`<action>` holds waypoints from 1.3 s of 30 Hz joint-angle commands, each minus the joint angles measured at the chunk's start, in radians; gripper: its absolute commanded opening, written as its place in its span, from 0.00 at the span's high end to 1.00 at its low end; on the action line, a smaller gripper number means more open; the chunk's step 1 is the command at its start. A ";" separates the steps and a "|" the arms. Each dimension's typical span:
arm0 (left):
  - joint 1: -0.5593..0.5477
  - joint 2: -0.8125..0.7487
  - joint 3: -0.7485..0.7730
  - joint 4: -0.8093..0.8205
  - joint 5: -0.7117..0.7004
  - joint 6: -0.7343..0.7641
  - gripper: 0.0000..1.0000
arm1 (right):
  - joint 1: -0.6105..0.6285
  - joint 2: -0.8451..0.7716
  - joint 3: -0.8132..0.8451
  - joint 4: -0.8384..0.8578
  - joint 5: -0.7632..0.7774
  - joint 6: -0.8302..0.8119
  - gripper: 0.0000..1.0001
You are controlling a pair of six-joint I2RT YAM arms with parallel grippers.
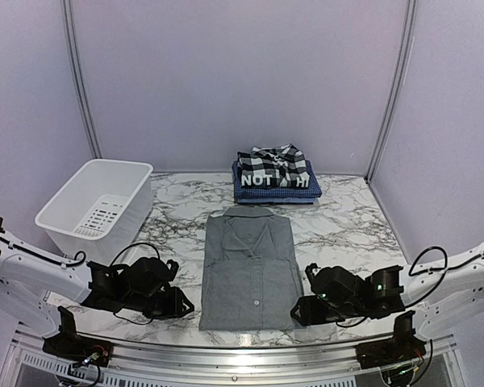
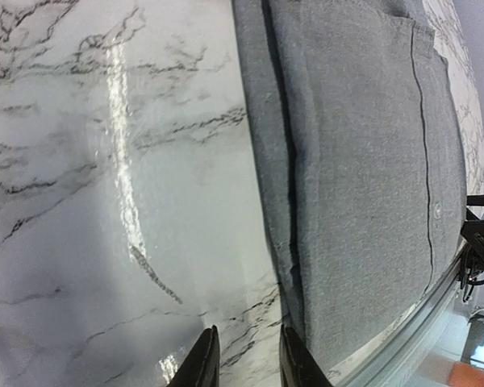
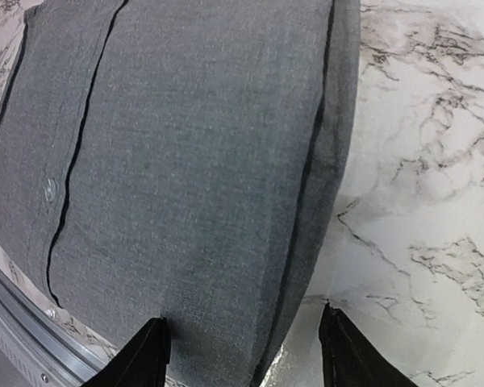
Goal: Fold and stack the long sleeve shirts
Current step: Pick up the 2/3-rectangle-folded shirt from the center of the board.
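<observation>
A grey collared button-up shirt [image 1: 248, 270] lies folded into a long rectangle at the table's middle, collar away from me. My left gripper [image 1: 181, 305] rests low by its near left corner. In the left wrist view the gripper [image 2: 248, 364] is open a little over bare marble, just beside the shirt's [image 2: 363, 161] folded edge. My right gripper [image 1: 300, 310] sits at the near right corner. In its wrist view it [image 3: 246, 355] is about half open, straddling the shirt's [image 3: 185, 161] folded side edge without closing on it. At the back is a stack: plaid shirt [image 1: 274, 160], lettered black shirt [image 1: 276, 179], blue checked shirt [image 1: 262, 193].
A white plastic tub [image 1: 73, 211] stands at the back left of the marble table [image 1: 347, 226]. A metal rail [image 1: 226, 355] runs along the near edge, close behind both grippers. Pale curtain walls close in the back and sides.
</observation>
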State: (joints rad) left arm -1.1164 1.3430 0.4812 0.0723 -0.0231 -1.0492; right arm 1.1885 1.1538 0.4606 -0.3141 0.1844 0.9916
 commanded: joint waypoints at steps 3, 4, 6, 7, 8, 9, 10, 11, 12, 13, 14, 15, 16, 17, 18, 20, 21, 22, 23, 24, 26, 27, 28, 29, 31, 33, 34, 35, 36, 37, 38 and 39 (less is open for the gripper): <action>-0.056 -0.013 -0.039 0.083 -0.012 -0.069 0.72 | 0.044 -0.039 -0.017 0.011 0.017 0.101 0.44; -0.063 -0.009 -0.039 0.093 -0.011 -0.077 0.72 | 0.052 -0.044 -0.019 -0.001 0.023 0.108 0.45; -0.077 -0.004 -0.046 0.114 -0.006 -0.092 0.72 | 0.066 -0.060 -0.023 -0.025 0.032 0.123 0.45; -0.083 -0.003 -0.045 0.115 -0.006 -0.093 0.72 | 0.076 -0.070 -0.025 -0.034 0.037 0.129 0.45; -0.089 -0.002 -0.044 0.116 -0.006 -0.097 0.72 | 0.088 -0.081 -0.026 -0.043 0.041 0.139 0.45; -0.094 -0.003 -0.044 0.117 -0.005 -0.103 0.72 | 0.099 -0.093 -0.027 -0.052 0.046 0.149 0.45; -0.102 -0.003 -0.044 0.119 -0.005 -0.107 0.71 | 0.109 -0.103 -0.027 -0.060 0.051 0.156 0.45; -0.108 -0.002 -0.043 0.119 -0.004 -0.111 0.70 | 0.120 -0.112 -0.027 -0.068 0.056 0.164 0.45; -0.112 -0.001 -0.043 0.119 -0.002 -0.115 0.70 | 0.127 -0.118 -0.027 -0.075 0.057 0.171 0.46; -0.118 0.002 -0.043 0.119 -0.001 -0.119 0.69 | 0.134 -0.121 -0.029 -0.080 0.058 0.178 0.46; -0.124 0.004 -0.043 0.119 -0.001 -0.121 0.69 | 0.140 -0.121 -0.031 -0.081 0.058 0.186 0.47; -0.129 0.009 -0.043 0.119 -0.003 -0.122 0.69 | 0.149 -0.118 -0.035 -0.076 0.058 0.192 0.48; -0.135 0.013 -0.043 0.118 -0.005 -0.125 0.69 | 0.158 -0.113 -0.038 -0.071 0.057 0.200 0.50; -0.140 0.017 -0.043 0.119 -0.007 -0.128 0.69 | 0.166 -0.106 -0.040 -0.066 0.058 0.207 0.51; -0.143 0.020 -0.043 0.119 -0.010 -0.131 0.69 | 0.175 -0.099 -0.044 -0.059 0.058 0.214 0.53; -0.148 0.026 -0.044 0.119 -0.012 -0.137 0.69 | 0.181 -0.083 -0.053 -0.045 0.052 0.224 0.57; -0.150 0.028 -0.043 0.119 -0.012 -0.138 0.69 | 0.183 -0.075 -0.056 -0.038 0.050 0.228 0.58; -0.151 0.031 -0.042 0.119 -0.012 -0.137 0.69 | 0.184 -0.069 -0.060 -0.032 0.051 0.232 0.59; -0.152 0.033 -0.041 0.121 -0.011 -0.138 0.69 | 0.184 -0.064 -0.063 -0.029 0.053 0.236 0.59; -0.152 0.034 -0.041 0.121 -0.012 -0.136 0.69 | 0.184 -0.061 -0.064 -0.028 0.059 0.240 0.59; -0.152 0.039 -0.040 0.121 -0.011 -0.135 0.69 | 0.184 -0.060 -0.067 -0.024 0.070 0.245 0.59; -0.152 0.045 -0.038 0.121 -0.008 -0.134 0.69 | 0.184 -0.060 -0.070 -0.021 0.076 0.249 0.59; -0.152 0.049 -0.037 0.123 -0.004 -0.133 0.70 | 0.184 -0.060 -0.073 -0.017 0.080 0.250 0.59; -0.153 0.054 -0.036 0.123 -0.001 -0.133 0.70 | 0.184 -0.058 -0.077 -0.010 0.082 0.251 0.59; -0.154 0.064 -0.036 0.123 0.003 -0.135 0.70 | 0.184 -0.048 -0.083 0.005 0.079 0.253 0.60; -0.154 0.072 -0.034 0.126 0.007 -0.136 0.70 | 0.184 -0.032 -0.085 0.019 0.071 0.255 0.60; -0.155 0.075 -0.032 0.128 0.010 -0.138 0.70 | 0.184 -0.023 -0.085 0.024 0.067 0.254 0.60; -0.155 0.081 -0.030 0.131 0.014 -0.138 0.70 | 0.184 -0.014 -0.084 0.030 0.064 0.253 0.61; -0.155 0.085 -0.028 0.133 0.018 -0.139 0.70 | 0.184 -0.008 -0.082 0.032 0.061 0.253 0.61; -0.157 0.091 -0.023 0.133 0.020 -0.139 0.70 | 0.184 -0.003 -0.081 0.033 0.061 0.253 0.62; -0.158 0.096 -0.019 0.132 0.020 -0.140 0.70 | 0.184 -0.001 -0.080 0.032 0.062 0.253 0.62; -0.159 0.097 -0.017 0.132 0.020 -0.145 0.70 | 0.184 0.001 -0.081 0.033 0.062 0.255 0.63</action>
State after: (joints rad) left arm -1.2644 1.4090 0.4484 0.2203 -0.0166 -1.1877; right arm 1.3651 1.1259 0.3882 -0.2687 0.2466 1.2213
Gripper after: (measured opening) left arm 0.303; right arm 0.379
